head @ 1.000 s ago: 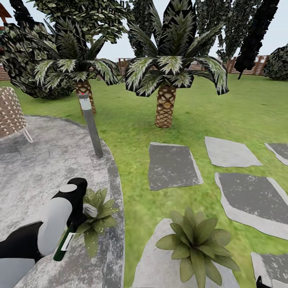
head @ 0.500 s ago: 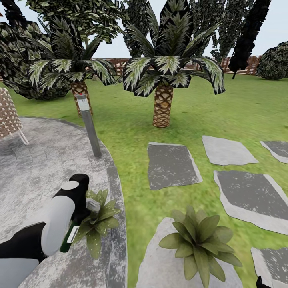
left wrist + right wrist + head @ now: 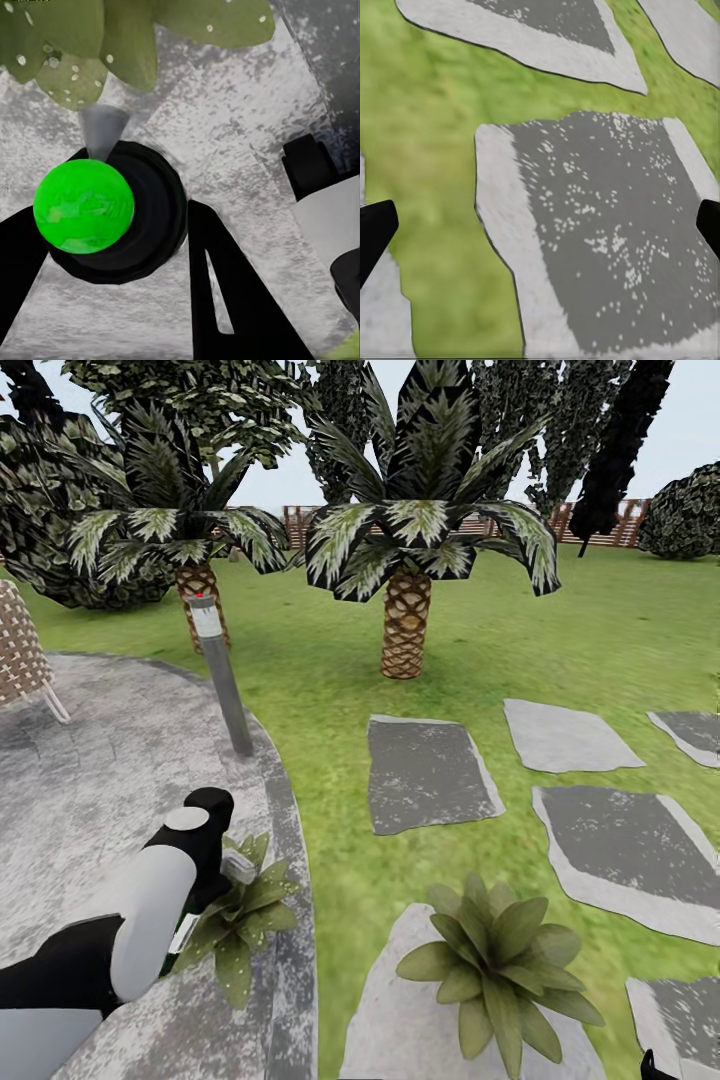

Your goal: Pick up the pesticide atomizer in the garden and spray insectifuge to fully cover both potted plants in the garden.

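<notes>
My left gripper [image 3: 218, 863] hangs over the near potted plant [image 3: 243, 925] at the patio's edge, shut on the pesticide atomizer [image 3: 183, 933]. In the head view my forearm hides most of the atomizer, leaving a bit of white label in sight. The left wrist view looks down the black fingers [image 3: 225, 292] onto the atomizer's dark round top [image 3: 154, 217]. That top carries a bright green ball, and a grey nozzle points at leaves [image 3: 82, 45] dotted with white droplets. The second potted plant [image 3: 497, 960] sits on a stepping stone. My right gripper [image 3: 540, 225] is open over stones and grass.
A grey lamp post [image 3: 222, 675] with a red dot stands at the patio [image 3: 90, 780] rim. Two palms [image 3: 406, 625] rise on the lawn, with a wicker chair [image 3: 22, 650] at the left. Stepping stones [image 3: 430, 772] run to the right, and a slatted fence [image 3: 610, 525] closes the back.
My left arm has moved slightly forward over the near plant, and the atomizer has slipped further behind my forearm. The camera shifted a little at first.
</notes>
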Controlling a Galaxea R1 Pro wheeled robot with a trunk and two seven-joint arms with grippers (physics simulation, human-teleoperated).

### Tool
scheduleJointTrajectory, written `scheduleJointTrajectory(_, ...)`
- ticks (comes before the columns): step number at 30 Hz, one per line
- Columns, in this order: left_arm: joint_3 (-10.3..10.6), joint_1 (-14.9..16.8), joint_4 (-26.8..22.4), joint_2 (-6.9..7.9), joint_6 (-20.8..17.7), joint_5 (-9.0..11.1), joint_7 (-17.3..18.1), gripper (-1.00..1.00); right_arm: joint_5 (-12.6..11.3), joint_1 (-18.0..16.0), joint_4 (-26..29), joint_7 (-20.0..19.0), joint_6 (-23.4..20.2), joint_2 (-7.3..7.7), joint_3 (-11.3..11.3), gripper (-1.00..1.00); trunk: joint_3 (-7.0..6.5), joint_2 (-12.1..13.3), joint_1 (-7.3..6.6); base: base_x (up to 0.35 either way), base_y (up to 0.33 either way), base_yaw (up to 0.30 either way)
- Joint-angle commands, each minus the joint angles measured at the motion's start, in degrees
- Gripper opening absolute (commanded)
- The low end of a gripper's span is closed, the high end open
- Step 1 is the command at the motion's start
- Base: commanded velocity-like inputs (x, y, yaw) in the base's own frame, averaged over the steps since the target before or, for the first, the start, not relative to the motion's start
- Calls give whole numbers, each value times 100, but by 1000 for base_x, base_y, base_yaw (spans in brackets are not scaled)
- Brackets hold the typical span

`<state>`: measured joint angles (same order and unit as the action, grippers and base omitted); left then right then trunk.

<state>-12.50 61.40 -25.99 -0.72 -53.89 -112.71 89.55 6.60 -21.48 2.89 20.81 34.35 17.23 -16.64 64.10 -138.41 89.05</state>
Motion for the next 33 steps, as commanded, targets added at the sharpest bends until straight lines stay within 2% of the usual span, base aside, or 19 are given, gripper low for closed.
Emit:
scheduleJointTrajectory(1, -10, -4, -4, 24, -56, -63, 45, -100, 60, -5, -8, 28, 10, 0, -32, 100, 5, -2, -1, 0, 0, -224)
scheduleJointTrajectory(4, 15, -41, -3, 50, -58, -40, 45, -100, 60, -5, -8, 28, 10, 0, -32, 100, 5, -2, -1, 0, 0, -193)
scheduleJointTrajectory(9, -6, -69, 6, -4, -77, -24, 45, -100, 60, -5, -8, 28, 10, 0, -32, 100, 5, -2, -1, 0, -82, -23)
scheduleJointTrajectory(19, 2, -75, 4, 46, -78, -14, 45, -100, 60, -5, -8, 28, 10, 0, -32, 100, 5, -2, -1, -79, -53, -1)
scheduleJointTrajectory(24, -22, -75, 5, 45, -86, -6, 45, -100, 60, -5, -8, 28, 10, 0, -32, 100, 5, -2, -1, -134, 208, -22)
scheduleJointTrajectory(33, -24, -75, -10, 37, -87, -5, 45, -100, 60, -5, 1, 28, 10, 0, -32, 100, 5, -2, -1, -118, 293, -270)
